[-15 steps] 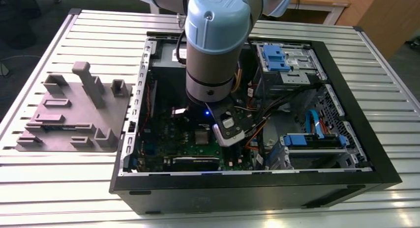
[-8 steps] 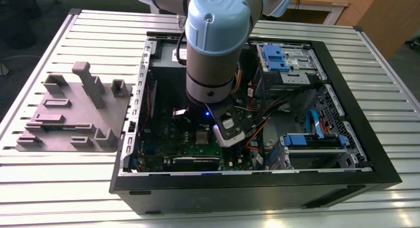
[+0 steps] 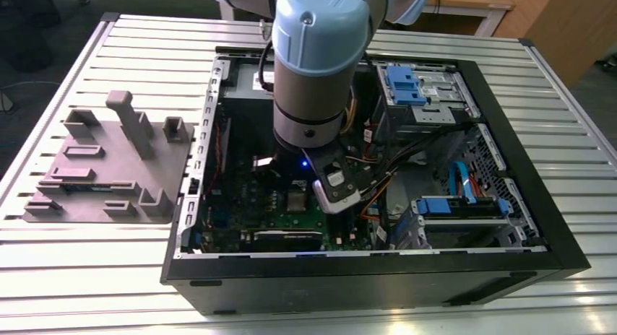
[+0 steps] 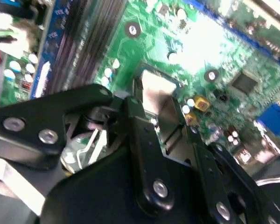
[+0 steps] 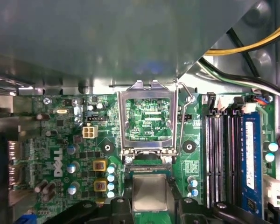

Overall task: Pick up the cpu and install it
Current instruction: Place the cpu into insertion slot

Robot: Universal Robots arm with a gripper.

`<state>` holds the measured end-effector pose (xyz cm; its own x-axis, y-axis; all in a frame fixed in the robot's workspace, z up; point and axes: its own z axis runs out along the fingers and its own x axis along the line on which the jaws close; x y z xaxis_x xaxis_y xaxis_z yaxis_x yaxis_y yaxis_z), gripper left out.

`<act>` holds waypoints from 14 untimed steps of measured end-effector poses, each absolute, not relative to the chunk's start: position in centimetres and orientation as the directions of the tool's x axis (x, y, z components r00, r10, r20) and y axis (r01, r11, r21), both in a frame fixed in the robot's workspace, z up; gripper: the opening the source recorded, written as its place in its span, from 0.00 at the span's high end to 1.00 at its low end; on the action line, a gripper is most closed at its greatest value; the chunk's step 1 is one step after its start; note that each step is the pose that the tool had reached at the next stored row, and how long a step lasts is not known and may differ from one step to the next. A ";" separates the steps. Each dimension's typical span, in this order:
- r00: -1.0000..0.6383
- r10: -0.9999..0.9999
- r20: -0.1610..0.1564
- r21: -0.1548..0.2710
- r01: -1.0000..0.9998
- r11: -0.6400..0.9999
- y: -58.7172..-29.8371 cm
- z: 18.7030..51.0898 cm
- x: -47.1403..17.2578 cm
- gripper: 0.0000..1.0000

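cpu (image 5: 149, 195) clamped by its edges in the nearly closed claw (image 5: 150, 204), just beside the open socket frame (image 5: 149, 116). risk judged: tilt or offset at seating could jam it against that frame.

Arm (image 3: 313, 61) upright, hand (image 5: 153, 204) pointing straight down

White lettering stands on the flat green circuit board (image 5: 56, 161), beside the silvery rectangular metal socket frame (image 5: 149, 116), and finer white print lies inside that frame. A pale emblem marks the arm's blue round cap (image 3: 323, 21), at twelve o'clock in the exterior view.
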<state>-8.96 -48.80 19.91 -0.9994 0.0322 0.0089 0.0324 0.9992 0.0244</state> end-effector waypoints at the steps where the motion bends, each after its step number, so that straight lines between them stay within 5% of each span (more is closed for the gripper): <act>1: -0.999 0.032 0.009 0.025 0.032 0.999 -48.8 19.9 -9.0 0.59; 10: -0.999 0.032 0.009 0.025 0.032 0.999 -48.8 19.8 -9.0 0.59; 14: -0.999 0.032 0.009 0.025 0.032 0.999 -48.8 19.6 -9.0 0.52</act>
<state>-8.95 -48.80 19.61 -0.9994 0.0320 0.0088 0.0322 0.9992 0.0250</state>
